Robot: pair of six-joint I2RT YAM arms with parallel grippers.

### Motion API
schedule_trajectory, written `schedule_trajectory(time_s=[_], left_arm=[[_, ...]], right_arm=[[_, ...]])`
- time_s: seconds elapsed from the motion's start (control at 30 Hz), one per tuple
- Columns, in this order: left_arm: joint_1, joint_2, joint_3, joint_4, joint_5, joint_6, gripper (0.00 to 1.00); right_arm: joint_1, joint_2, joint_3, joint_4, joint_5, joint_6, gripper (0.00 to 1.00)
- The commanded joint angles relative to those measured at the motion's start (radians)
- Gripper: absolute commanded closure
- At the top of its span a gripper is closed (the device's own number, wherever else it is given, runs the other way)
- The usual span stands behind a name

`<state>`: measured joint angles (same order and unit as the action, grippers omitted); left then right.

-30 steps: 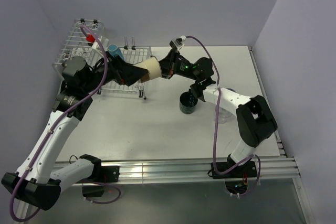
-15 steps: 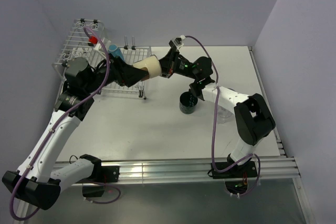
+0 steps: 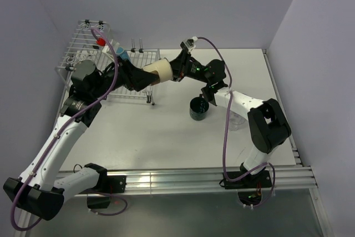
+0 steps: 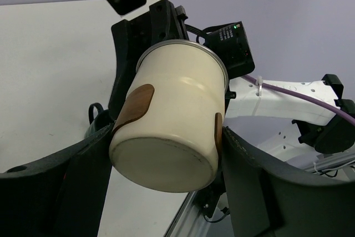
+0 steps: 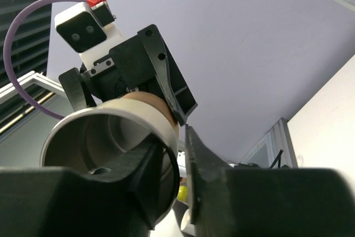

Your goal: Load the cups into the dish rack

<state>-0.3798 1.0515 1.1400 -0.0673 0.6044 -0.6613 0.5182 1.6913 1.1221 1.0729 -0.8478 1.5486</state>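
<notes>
The tan cup (image 3: 159,72) hangs on its side at the dish rack's (image 3: 77,45) right end; left jaws clamped on its body; right jaws straddle its rim, grip unclear.

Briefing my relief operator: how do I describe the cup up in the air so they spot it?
Start at the white wire dish rack, far left. Off its right edge, a cup lies sideways in the air between the left pincer and right pincer. It is cream with brown patches; the mug on the table is dark teal.
</notes>
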Motion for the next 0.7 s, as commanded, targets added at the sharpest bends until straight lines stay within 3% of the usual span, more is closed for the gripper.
schedule_trajectory(time_s=[0.0, 0.03, 0.17, 0.4, 0.67], left_arm=[[-0.013, -0.015, 0.038, 0.046, -0.011, -0.012, 1.00], [-0.013, -0.013, 0.047, 0.043, -0.024, -0.008, 1.00], [-0.011, 0.001, 0.113, 0.012, -0.041, 0.009, 1.00], [-0.011, 0.005, 0.168, -0.068, -0.115, 0.064, 1.00], [0.031, 0.071, 0.324, -0.179, -0.287, 0.118, 1.00]], right_arm=[[-0.012, -0.024, -0.005, 0.048, 0.033, -0.033, 0.63], [-0.015, -0.024, -0.010, 0.048, 0.035, -0.035, 0.57], [-0.029, -0.036, -0.022, 0.064, 0.035, -0.030, 0.51], [-0.105, -0.094, -0.096, 0.099, 0.049, 0.007, 0.50], [-0.286, -0.197, -0.268, 0.049, 0.101, -0.022, 0.50]])
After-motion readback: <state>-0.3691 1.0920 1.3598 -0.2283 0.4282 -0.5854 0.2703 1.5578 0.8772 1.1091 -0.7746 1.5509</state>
